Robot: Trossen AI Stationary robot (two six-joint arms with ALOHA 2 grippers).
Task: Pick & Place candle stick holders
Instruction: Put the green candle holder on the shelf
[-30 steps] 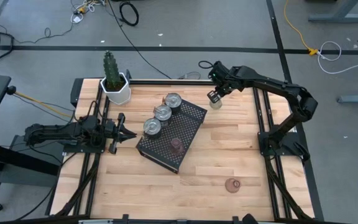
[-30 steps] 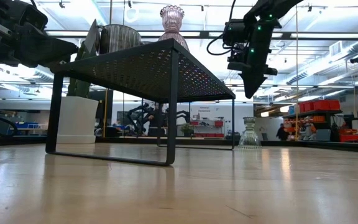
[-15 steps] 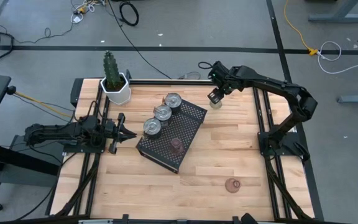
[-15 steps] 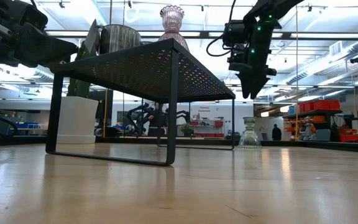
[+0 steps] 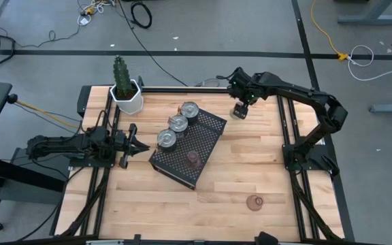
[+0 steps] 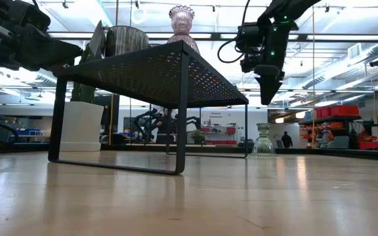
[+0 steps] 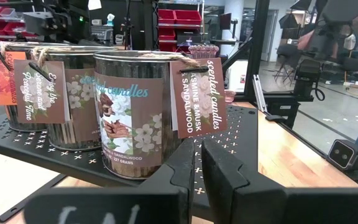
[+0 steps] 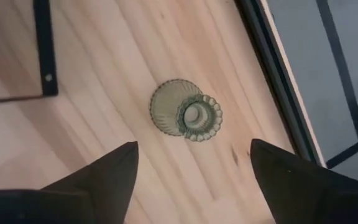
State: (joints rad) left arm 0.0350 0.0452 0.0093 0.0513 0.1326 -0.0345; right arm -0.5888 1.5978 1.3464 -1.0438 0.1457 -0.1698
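Note:
An olive-green glass candle stick holder (image 8: 187,115) stands upright on its base near the table's far right edge, also seen in the low view (image 6: 263,139). My right gripper (image 8: 191,168) hangs open straight above it, pointing down, clear of it (image 6: 268,92). The black perforated tray (image 5: 209,129) carries three silver candle tins and a pinkish glass holder (image 5: 193,159). A second pinkish holder (image 5: 254,202) sits on the table at the near right. My left gripper (image 5: 140,144) waits shut and level, left of the tray.
A white hexagonal pot with a cactus (image 5: 126,95) stands at the far left corner. The tray stands on legs, raised above the table (image 6: 182,111). The black frame rail (image 8: 278,81) runs close beside the green holder. Bare wood (image 5: 250,163) lies right of the tray.
My right gripper has stayed above the green holder, has rolled about its own pointing line and has opened its fingers. The holder has kept its place on the table.

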